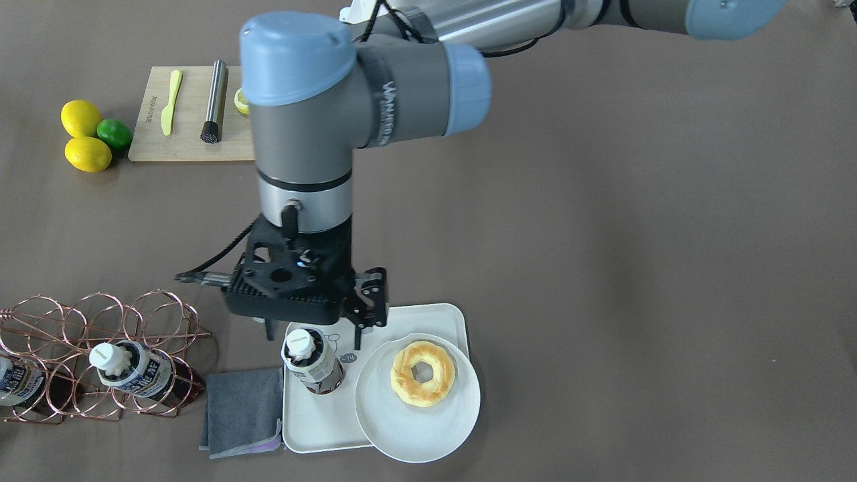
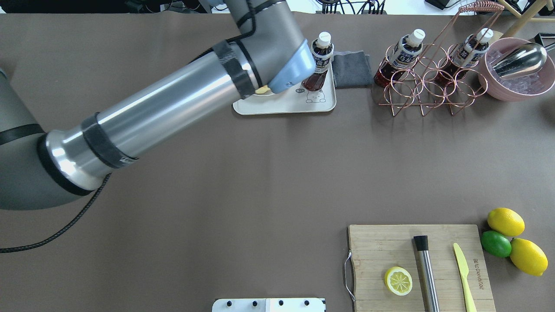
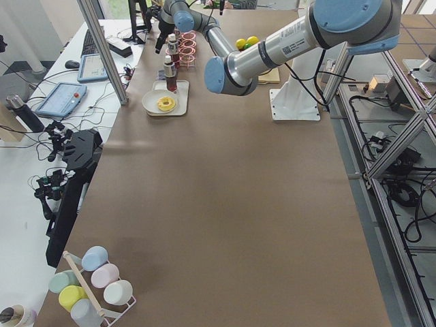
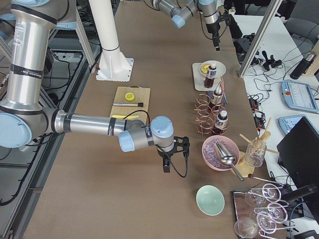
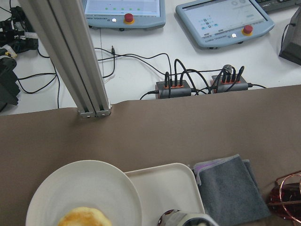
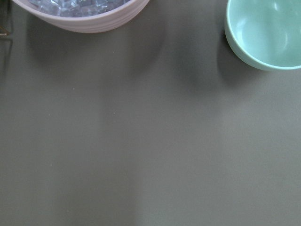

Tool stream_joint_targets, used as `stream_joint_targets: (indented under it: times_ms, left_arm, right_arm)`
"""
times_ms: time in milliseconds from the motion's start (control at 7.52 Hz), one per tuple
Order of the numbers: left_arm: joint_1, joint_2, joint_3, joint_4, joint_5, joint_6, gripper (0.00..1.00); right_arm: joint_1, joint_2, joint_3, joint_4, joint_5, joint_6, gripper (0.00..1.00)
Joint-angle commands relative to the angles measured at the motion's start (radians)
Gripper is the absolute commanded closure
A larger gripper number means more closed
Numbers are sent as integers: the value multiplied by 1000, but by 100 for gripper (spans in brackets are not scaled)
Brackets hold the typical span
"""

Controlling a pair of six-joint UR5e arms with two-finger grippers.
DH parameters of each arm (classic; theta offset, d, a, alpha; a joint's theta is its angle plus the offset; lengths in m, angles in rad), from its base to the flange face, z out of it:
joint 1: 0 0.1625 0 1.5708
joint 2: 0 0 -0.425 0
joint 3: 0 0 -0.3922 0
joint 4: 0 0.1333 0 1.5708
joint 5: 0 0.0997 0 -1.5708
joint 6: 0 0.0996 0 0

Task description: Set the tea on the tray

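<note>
The tea (image 1: 313, 361), a small bottle of dark reddish-brown liquid with a white cap, stands upright on the off-white tray (image 1: 315, 428), beside the tray's bear drawing. It also shows in the overhead view (image 2: 320, 60) on the tray (image 2: 323, 106). My left gripper (image 1: 313, 333) hangs above the bottle with its fingers spread, holding nothing. In the left wrist view only part of the bottle shows, at the bottom edge. My right gripper (image 4: 172, 162) hovers over bare table far from the tray; it is open, holding nothing.
A round white plate (image 1: 402, 442) with a doughnut (image 1: 423, 373) overlaps the tray. A grey cloth (image 1: 244, 412) lies beside it. A copper wire rack (image 1: 100, 321) holds two alike bottles (image 1: 130, 368). A pink ice bowl (image 2: 516, 86), cutting board (image 1: 191, 144) and lemons (image 1: 84, 137) stand elsewhere.
</note>
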Motion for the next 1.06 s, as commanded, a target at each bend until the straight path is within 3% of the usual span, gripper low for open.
stream_joint_targets:
  times_ms: [0,133,399,665,931]
  left_arm:
    - [-125,306,-446,234,-160,146,2]
    - [-184,459,-560,251,-209,280,2]
    - [-361,680,-633,252,-400,590,2]
    - [-481,834,-629,253,-428,871,2]
    - [-536,1018,-635,246,-416,1003,2]
  right_arm:
    - [14,-5,1,0,7,-2,0]
    - [14,-8,0,0,5,-2,0]
    - [14,-16,-15,-9,-2,-2,0]
    - [14,-9,-17,-108,-5,-2,0]
    - [20,-10,-20,-130,-30,-2,0]
